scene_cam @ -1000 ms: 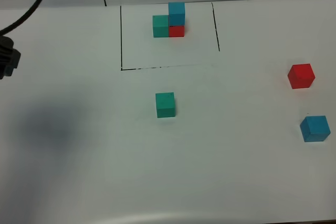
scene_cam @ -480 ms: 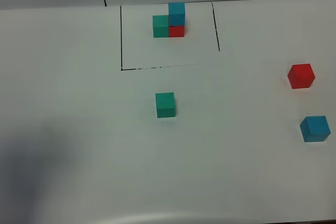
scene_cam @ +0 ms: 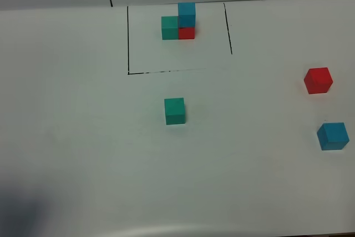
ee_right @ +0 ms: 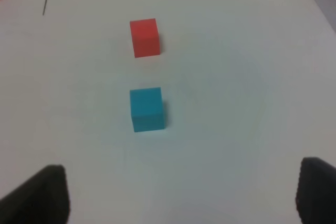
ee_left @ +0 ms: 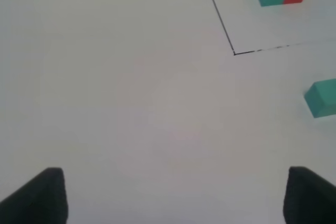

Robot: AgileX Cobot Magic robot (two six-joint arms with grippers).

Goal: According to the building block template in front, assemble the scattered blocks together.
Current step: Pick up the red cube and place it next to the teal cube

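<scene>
Overhead, a plain white table (scene_cam: 66,137) with a smooth matte top filled the high view, and neither arm showed in it. At the far middle of the table lay the building block template (scene_cam: 172,54), a rectangle drawn in thin black line, holding a ready-built trio (scene_cam: 178,26) of small cubes: green joined to red, with blue on top of the red. The left gripper (ee_left: 178,195) hung above bare table, its two dark fingers spread wide with nothing between them. The right gripper (ee_right: 178,192) was likewise spread wide and empty. The scattered blocks lay well apart and none was yet joined to another. The green cube (scene_cam: 175,111) sat near the table's middle, just outside the near edge of the outline, and appeared at the margin of the left wrist view, ahead of that gripper and off to one side. The red cube (scene_cam: 318,80) and the blue cube (scene_cam: 333,136) sat near each other by the right edge, both ahead of the right gripper, with the blue closer to its fingers. So the right arm seemed better placed for red and blue, and the left for green. All three were equal, square-edged matte cubes with no long axis, so a grip across either pair of faces would likely serve.
</scene>
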